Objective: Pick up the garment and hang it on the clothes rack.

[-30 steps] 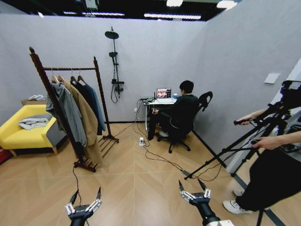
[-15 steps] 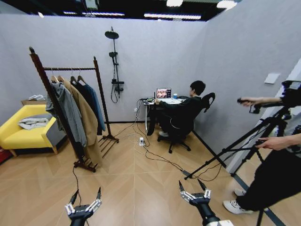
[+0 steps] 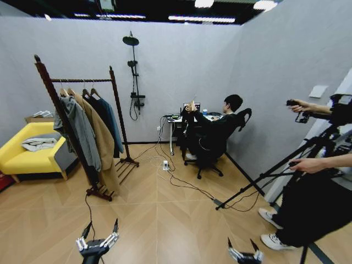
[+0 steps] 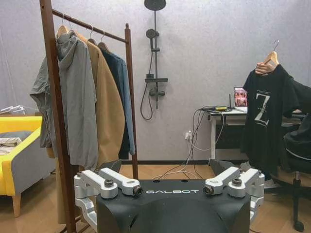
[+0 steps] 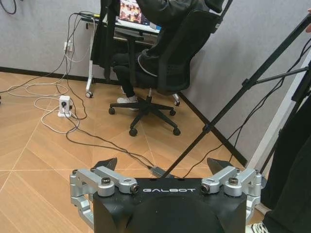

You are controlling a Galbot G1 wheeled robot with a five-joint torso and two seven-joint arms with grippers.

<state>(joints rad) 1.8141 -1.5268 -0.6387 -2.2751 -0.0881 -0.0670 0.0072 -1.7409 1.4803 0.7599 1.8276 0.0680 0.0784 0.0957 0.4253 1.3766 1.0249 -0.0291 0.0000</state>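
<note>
A seated person at the desk holds up the garment [image 3: 186,120], a black top with a white Z print [image 4: 263,110], by its light wooden hanger. The garment [image 5: 103,34] hangs in front of the desk. The clothes rack [image 3: 82,80], dark reddish-brown wood, stands at the left with several coats on its bar; one post [image 4: 50,87] is close in the left wrist view. My left gripper [image 3: 102,226] is at about desk height, open and empty [image 4: 165,167]. My right gripper [image 3: 242,245] is lower, open and empty [image 5: 163,165]. Both are far from the garment.
A yellow sofa [image 3: 25,157] stands left of the rack. Cables and a power strip [image 3: 165,164] run across the wood floor. An office chair [image 5: 146,68] and a desk [image 3: 179,124] are ahead. A tripod [image 3: 275,173] and a standing person [image 3: 311,209] are at the right.
The seated person has raised the black garment on its hanger. My right gripper has dropped lower in the head view. The standing person's hand on the camera has shifted.
</note>
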